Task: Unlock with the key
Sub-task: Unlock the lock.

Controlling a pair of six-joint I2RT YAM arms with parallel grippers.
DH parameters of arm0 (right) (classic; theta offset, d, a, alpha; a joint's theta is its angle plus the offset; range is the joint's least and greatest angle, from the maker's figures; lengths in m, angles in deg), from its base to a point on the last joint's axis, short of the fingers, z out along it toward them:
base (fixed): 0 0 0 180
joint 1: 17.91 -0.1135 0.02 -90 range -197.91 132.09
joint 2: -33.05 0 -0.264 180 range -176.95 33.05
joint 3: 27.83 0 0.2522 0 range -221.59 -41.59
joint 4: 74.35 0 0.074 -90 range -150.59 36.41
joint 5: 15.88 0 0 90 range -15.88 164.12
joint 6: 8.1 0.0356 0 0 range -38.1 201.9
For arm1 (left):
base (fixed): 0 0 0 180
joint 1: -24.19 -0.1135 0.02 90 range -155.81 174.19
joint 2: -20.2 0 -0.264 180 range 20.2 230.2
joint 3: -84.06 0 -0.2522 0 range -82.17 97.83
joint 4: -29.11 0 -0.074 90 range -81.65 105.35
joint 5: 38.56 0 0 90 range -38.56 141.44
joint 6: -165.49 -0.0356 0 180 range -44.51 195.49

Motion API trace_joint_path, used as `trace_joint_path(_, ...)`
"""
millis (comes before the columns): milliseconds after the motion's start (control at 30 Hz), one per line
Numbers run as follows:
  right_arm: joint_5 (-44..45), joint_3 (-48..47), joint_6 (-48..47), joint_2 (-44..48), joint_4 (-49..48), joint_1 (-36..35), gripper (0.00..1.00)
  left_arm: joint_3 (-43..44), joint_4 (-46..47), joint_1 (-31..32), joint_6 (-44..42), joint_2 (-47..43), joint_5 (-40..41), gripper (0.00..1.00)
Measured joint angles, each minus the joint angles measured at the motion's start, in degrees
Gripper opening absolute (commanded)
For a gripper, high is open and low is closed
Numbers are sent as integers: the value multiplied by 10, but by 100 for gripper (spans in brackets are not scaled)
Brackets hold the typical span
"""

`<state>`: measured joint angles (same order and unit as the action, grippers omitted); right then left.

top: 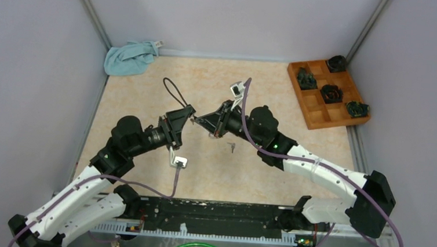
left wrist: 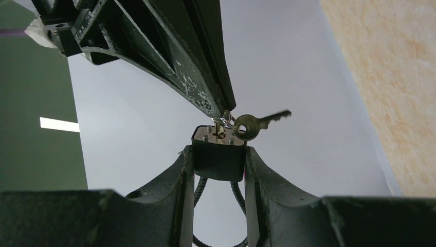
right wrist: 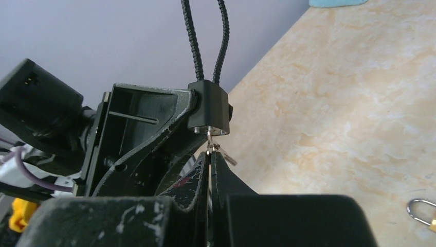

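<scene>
Well left of wooden tray (top: pixel 320 115), left gripper (top: pixel 189 117) and right gripper (top: pixel 202 120) were tip to tip, cable lock (top: pixel 174 90) in left. Blue cloth (top: pixel 129 58) farther left of tray.

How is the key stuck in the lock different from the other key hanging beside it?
The key in the lock has its blade hidden inside the padlock; the hanging key shows whole, teeth and all. The key in the lock is pinched by the right gripper; the hanging key is loose, sticking out sideways. Both are metal, on one ring.
</scene>
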<state>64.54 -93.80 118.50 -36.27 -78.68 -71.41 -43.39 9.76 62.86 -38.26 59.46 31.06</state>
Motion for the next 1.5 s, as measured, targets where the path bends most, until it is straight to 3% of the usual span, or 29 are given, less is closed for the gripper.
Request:
trace_joint_path(200, -20, 32, 46, 9, -46, 16, 2, -8, 16, 1, -3, -3, -9, 0)
trace_joint_path(300, -22, 32, 40, 24, -35, 19, 36, -8, 23, 3, -3, -3, -18, 0)
trace_joint_path(367, -19, 32, 31, 37, -24, 20, 46, -8, 23, 11, -3, -3, -33, 0)
trace_joint_path(467, -11, 31, 0, 63, 5, 21, 50, -8, 22, 19, -3, 0, -48, 0)
trace_joint_path(867, -21, 20, -60, 96, 86, 23, 47, -8, 21, 21, -5, 7, -51, 0)
trace_joint_path(1233, -33, 15, -61, 70, 83, 18, 31, -8, 20, 21, -12, 9, -51, 0)
trace_joint_path(1500, -36, 15, -58, 63, 76, 16, 10, -8, 17, 21, -14, 9, -50, 0)
